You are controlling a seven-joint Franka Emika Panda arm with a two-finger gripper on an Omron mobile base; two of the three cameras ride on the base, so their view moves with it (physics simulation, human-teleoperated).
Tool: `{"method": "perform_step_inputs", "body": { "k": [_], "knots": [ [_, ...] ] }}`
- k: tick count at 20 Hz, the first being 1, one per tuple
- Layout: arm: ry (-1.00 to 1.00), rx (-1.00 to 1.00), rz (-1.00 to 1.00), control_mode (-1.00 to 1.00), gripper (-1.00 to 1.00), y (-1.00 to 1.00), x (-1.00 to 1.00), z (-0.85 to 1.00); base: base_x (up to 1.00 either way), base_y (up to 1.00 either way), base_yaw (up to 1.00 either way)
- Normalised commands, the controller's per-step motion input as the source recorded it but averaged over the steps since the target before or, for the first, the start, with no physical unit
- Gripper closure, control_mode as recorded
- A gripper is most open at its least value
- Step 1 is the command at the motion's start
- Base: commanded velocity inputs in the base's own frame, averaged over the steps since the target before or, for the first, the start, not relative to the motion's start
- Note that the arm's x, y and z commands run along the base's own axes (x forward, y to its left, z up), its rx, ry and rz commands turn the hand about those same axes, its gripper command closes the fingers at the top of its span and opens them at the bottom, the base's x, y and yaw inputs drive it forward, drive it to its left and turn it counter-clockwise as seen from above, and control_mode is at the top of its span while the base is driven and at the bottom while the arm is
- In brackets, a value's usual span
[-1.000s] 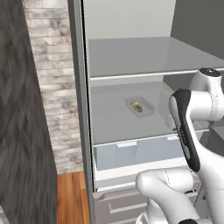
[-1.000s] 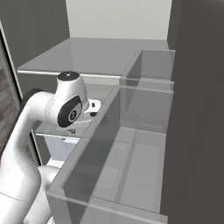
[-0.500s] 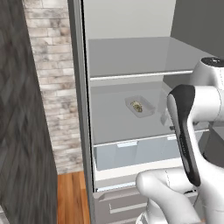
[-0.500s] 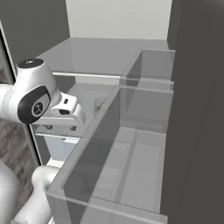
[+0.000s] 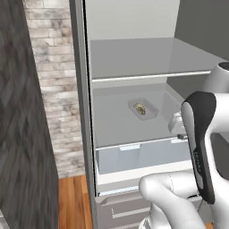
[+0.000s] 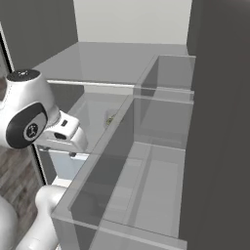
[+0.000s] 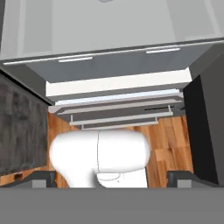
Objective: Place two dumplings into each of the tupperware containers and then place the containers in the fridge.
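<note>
Fridge (image 5: 134,58): stands open; pale interior with two flat shelves and a translucent drawer (image 5: 138,156) below them.
Upper shelf (image 5: 147,56): flat grey surface, seen in both base views.
Lower shelf (image 5: 116,120): carries one container near its middle.
Container (image 5: 143,108): small shallow translucent tray, flat on the lower shelf, set at a slight angle to the shelf edge, well apart from the arm.
Dumplings (image 5: 140,107): small pale lumps inside the container; how many I cannot tell. In the right base view they show as a small speck (image 6: 110,119) behind the door bin wall.
Door bins (image 6: 146,171): translucent grey compartments in the right base view, stacked along the fridge door, nearest the camera.
Arm (image 5: 201,147): white with a dark joint, raised in front of the fridge's right side at the height of the lower shelf and drawer.
Fingers: the two dark tips (image 7: 43,177) sit at the far left and far right of the hand view's bottom, spread wide, with nothing between them.
Hand view: looks down the fridge front, with the drawer front (image 7: 109,65) at the top, and wood floor (image 7: 170,140) beneath.
Brick wall (image 5: 49,67): left of the fridge, beside a dark panel (image 5: 22,134).
Floor, left base view (image 5: 71,201): orange wood planks at the fridge's foot.
</note>
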Motion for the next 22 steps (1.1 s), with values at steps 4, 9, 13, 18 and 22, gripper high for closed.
{"method": "perform_step_inputs", "body": {
  "k": [4,9,13,18,22],
  "knots": [
    [0.0,0.01,0.0,-1.0,-1.0,0.14,-0.03,0.0,0.0,0.0,0.0],
    [0.0,0.0,0.0,-1.0,-1.0,0.13,0.0,0.0,0.0,0.0,0.0],
    [0.0,0.0,0.0,1.0,-1.0,0.0,0.0,0.0,-0.69,0.18,0.0],
    [0.0,0.0,0.0,1.0,-1.0,0.0,0.0,0.0,-1.0,0.32,0.0],
    [0.0,0.0,0.0,1.0,-1.0,0.0,0.0,0.0,-1.0,0.41,-0.02]
  ]
}}
